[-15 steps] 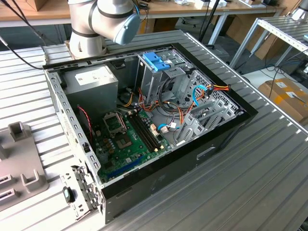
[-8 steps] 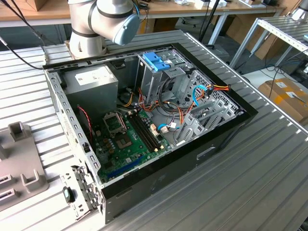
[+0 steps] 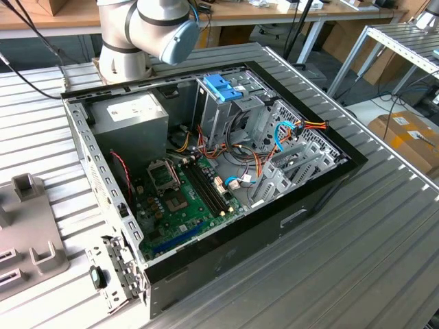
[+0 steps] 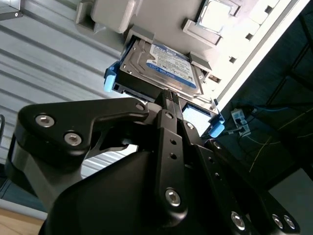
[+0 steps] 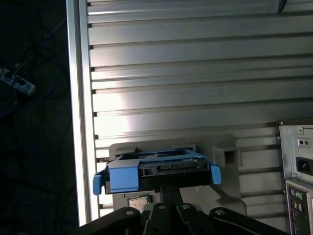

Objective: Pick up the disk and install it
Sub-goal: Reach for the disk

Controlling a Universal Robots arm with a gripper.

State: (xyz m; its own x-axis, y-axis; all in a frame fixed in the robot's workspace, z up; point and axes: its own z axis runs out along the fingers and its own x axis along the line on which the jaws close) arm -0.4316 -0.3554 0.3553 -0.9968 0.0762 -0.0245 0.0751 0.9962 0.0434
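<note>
While the disk (image 4: 159, 66) is sitting in its grey holder (image 4: 112, 14) on the ribbed worktop (image 4: 44, 58), the gripper (image 4: 168, 97) is hovering at its connector edge, jaws looking pressed together, pinching nothing. Pick step is running, I'd say; a grab would call for spreading them first.

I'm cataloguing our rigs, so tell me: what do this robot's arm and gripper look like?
In the exterior view the arm is silver-grey, with rounded joints and a light-blue end cap. In the second wrist view the gripper is matte black, built of flat angular links studded with silver screws.
</note>
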